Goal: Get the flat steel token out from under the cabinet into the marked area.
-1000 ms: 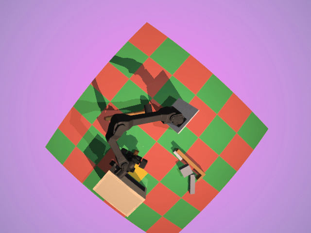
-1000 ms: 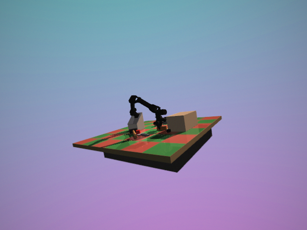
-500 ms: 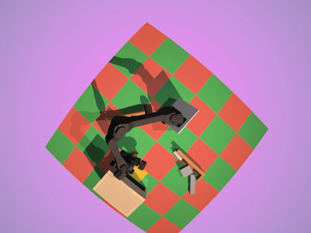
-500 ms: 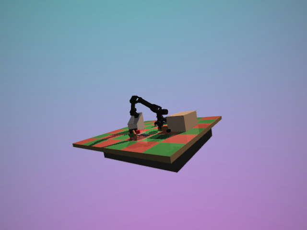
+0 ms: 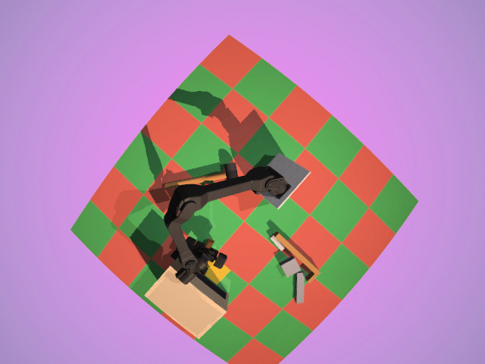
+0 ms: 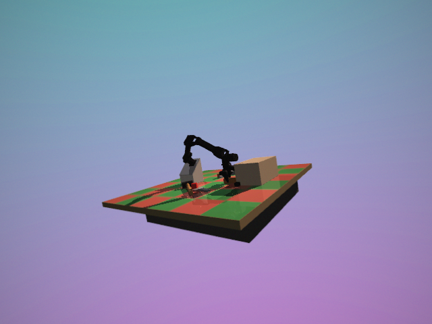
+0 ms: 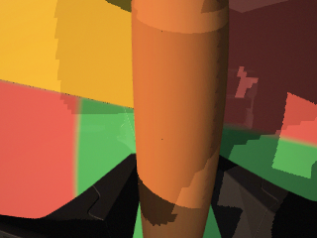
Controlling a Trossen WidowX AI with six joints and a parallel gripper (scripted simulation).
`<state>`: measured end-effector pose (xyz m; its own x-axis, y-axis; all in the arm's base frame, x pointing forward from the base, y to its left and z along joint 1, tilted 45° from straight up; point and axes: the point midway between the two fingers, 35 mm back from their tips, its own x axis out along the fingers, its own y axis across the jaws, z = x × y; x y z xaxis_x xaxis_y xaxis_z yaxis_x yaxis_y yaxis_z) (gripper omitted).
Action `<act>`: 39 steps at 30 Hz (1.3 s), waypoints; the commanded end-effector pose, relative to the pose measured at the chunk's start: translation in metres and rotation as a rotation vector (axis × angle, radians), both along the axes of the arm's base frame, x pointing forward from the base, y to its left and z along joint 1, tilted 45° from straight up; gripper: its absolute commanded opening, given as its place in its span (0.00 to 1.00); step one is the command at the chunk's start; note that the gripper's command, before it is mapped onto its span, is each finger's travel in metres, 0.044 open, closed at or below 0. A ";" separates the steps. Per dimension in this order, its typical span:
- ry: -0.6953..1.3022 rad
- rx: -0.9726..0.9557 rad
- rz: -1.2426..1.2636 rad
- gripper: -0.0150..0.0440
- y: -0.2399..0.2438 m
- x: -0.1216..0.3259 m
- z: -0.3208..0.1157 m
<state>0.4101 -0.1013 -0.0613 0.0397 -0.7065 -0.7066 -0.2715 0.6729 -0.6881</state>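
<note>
My gripper (image 5: 204, 253) (image 7: 172, 162) is shut on an orange rounded handle (image 5: 210, 243) (image 7: 178, 99), just in front of the cabinet (image 5: 186, 303) (image 6: 248, 174). The handle fills the middle of the wrist view, between the two black fingers. The far end of the held tool is hidden by the arm and cabinet. The cabinet is a beige box, with dark vent slots (image 5: 213, 287) low on its front. The yellow marked area (image 5: 218, 273) (image 7: 30, 40) lies before it, partly covered by the gripper in the top view. I cannot make out the token in any view.
A grey slanted block (image 5: 292, 172) (image 6: 197, 171) stands by the arm's base. An orange long piece (image 5: 176, 183) lies beside the arm, near a black cylinder (image 5: 231, 170). Right of the marked area lie an orange bar (image 5: 297, 254), a grey block (image 5: 289, 267) and a grey bar (image 5: 299, 289).
</note>
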 end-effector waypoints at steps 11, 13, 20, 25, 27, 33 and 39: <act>-0.018 0.003 -0.003 0.25 0.002 0.017 -0.001; -0.018 0.003 -0.003 0.25 0.003 0.018 -0.001; -0.019 0.003 -0.003 0.25 0.004 0.023 -0.002; -0.018 0.003 -0.003 0.25 0.006 0.022 -0.005; -0.018 0.003 -0.003 0.25 0.008 0.021 -0.007; -0.018 0.004 -0.003 0.25 0.013 0.018 -0.013; -0.018 0.004 -0.003 0.25 0.017 0.016 -0.016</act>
